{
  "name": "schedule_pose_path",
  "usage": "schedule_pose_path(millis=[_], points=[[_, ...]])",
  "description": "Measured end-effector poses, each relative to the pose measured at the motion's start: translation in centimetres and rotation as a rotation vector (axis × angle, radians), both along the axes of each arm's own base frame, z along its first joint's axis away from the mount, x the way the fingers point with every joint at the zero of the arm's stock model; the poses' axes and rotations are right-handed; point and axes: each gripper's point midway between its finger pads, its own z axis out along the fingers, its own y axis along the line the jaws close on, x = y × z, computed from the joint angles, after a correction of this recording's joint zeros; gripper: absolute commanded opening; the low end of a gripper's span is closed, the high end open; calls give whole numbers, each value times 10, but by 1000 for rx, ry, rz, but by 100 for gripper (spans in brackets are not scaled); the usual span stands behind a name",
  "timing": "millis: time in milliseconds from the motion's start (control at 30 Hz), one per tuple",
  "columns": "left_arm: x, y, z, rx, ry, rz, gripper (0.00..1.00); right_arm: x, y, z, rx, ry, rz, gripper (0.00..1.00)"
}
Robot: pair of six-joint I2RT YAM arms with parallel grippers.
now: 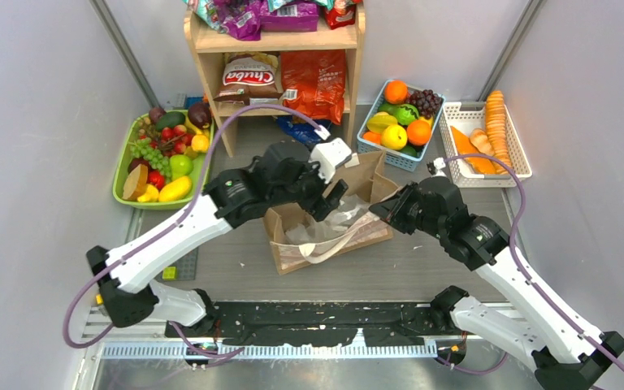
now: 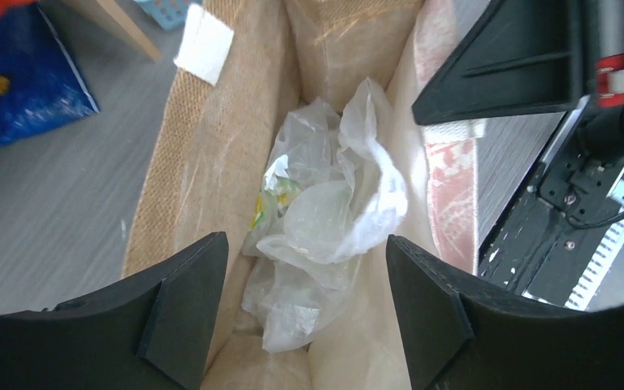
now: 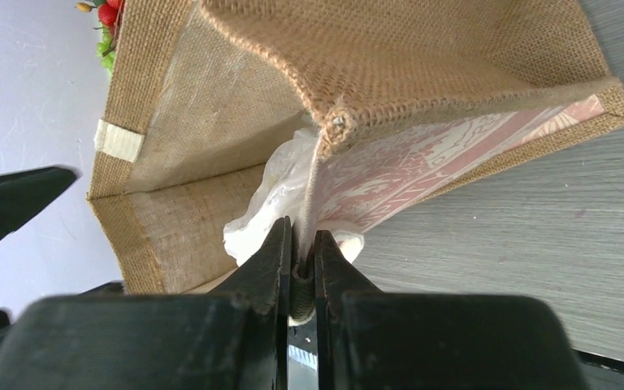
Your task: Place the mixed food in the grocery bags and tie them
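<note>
The tan burlap tote [image 1: 292,231] stands open mid-table, its white loop handle [image 1: 326,252] hanging over the near side. A crumpled clear plastic bag [image 2: 325,219] lies inside it, with something yellow-green showing through. My left gripper [image 1: 335,197] hovers over the tote's mouth, open, with nothing between its fingers [image 2: 187,301]. My right gripper [image 3: 299,236] is shut on the tote's right rim [image 3: 317,162], with the plastic bag right behind it. Snack packets [image 1: 315,81] sit on the wooden shelf. Fruits fill the blue basket [image 1: 371,146] and the green basket [image 1: 122,183].
The wooden shelf [image 1: 211,77] stands just behind the tote, with a blue packet [image 1: 296,130] on the floor under it. A white basket [image 1: 522,158] with orange pieces sits at the back right. Grey walls close in on both sides.
</note>
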Motion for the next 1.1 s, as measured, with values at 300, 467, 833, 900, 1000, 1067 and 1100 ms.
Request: schedule_pose_path(millis=[300,467,833,900,1000,1067,1100], points=[[-3,-17,-75,106,174,-8,79,-11,-10,-14,7,-15,-7,5],[-12,-28,-83,91,227,-64,83,-12,-10,-15,11,-21,-8,5],[-20,-45,-156,222,412,-109,18,-13,-11,-19,3,-10,-8,5],[-20,-42,-163,249,424,-99,0,-12,-11,-18,4,-14,-11,5],[-14,-38,-153,257,392,-75,0,-12,-13,-17,5,-21,-20,5],[-9,-38,-137,231,350,-64,0,-12,-15,-17,3,-24,-29,5],[-8,-36,-124,211,326,-59,0,-11,-16,-17,2,-25,-35,5]])
